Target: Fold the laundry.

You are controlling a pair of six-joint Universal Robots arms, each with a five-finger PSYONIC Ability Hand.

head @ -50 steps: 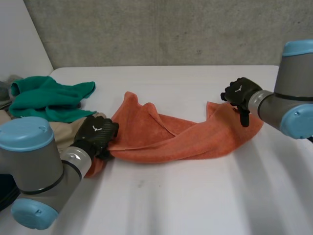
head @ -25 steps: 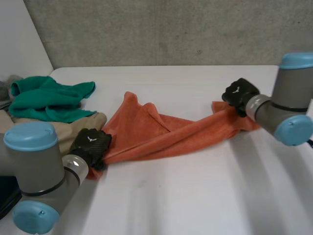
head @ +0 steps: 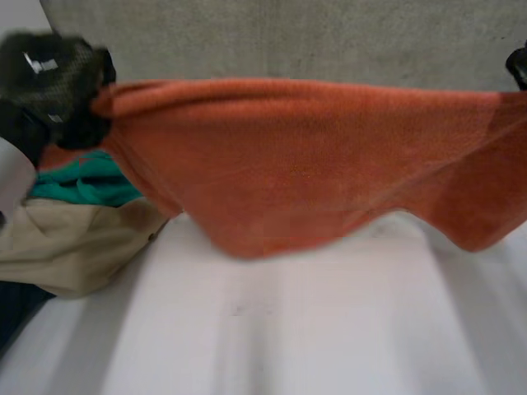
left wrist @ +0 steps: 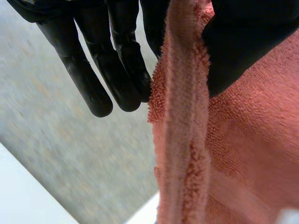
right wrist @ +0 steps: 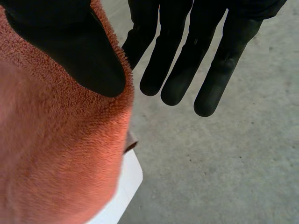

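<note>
- Mostly, the right robot hand is cut off at the head view's edge; its wrist view shows its thumb pinching a top corner of the orange towel.
- The left robot hand pinches the opposite top corner between thumb and fingers.
- The towel hangs spread over the white surface, long axis running side to side between the 2 hands.
- It partly hides the green cloth beside the beige cloth.

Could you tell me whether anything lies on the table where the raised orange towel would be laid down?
Mostly not: the white table under the orange towel is bare, but beige cloth and green cloth lie beneath its end at the left robot hand.
</note>
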